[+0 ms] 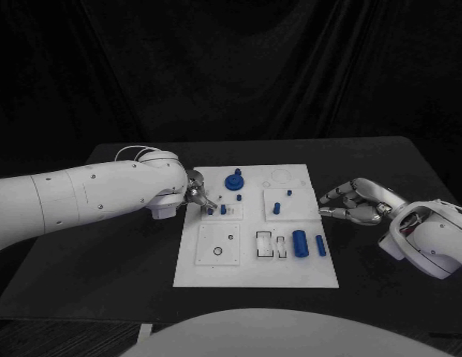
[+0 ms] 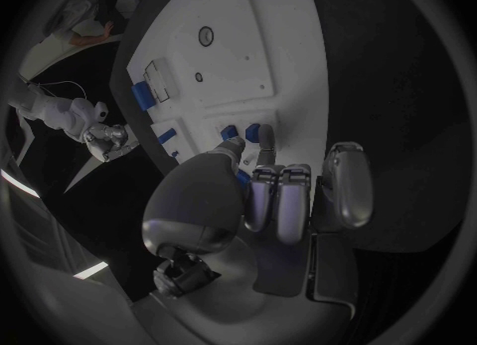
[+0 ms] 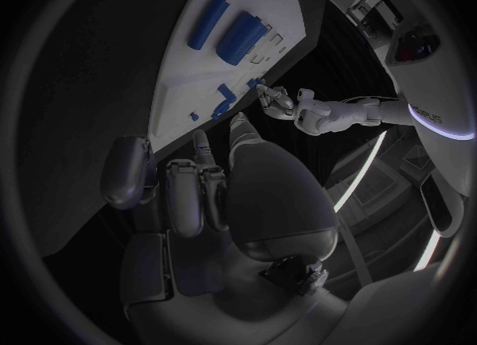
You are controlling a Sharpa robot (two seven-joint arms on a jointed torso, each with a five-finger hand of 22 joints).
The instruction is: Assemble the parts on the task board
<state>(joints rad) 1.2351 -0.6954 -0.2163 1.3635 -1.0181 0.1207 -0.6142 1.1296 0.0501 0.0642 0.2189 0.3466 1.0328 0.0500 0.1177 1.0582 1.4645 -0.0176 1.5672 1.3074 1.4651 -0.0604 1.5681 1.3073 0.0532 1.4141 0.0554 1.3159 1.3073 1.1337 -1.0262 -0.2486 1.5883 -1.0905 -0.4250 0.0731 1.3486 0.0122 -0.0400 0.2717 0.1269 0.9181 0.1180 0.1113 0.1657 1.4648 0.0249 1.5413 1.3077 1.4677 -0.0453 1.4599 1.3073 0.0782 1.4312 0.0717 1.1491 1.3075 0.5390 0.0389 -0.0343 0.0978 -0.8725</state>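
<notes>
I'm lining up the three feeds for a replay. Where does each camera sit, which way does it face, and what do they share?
Head view: on the robot's head, looking down at the task board; both white arms enter, left robot hand at the board's edge, right robot hand beside it.
Left wrist view: behind the left robot hand, facing the board.
Right wrist view: behind the right robot hand, facing the board.
Shared: board and blue parts in all; each wrist view also catches the other robot hand.

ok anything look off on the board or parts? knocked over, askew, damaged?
Nothing stands out. The task board lies flat and square on the table, with the blue parts on it in tidy order. The left hand works at small parts near the board's left edge; the right hand hovers just off its right edge, holding nothing.
</notes>
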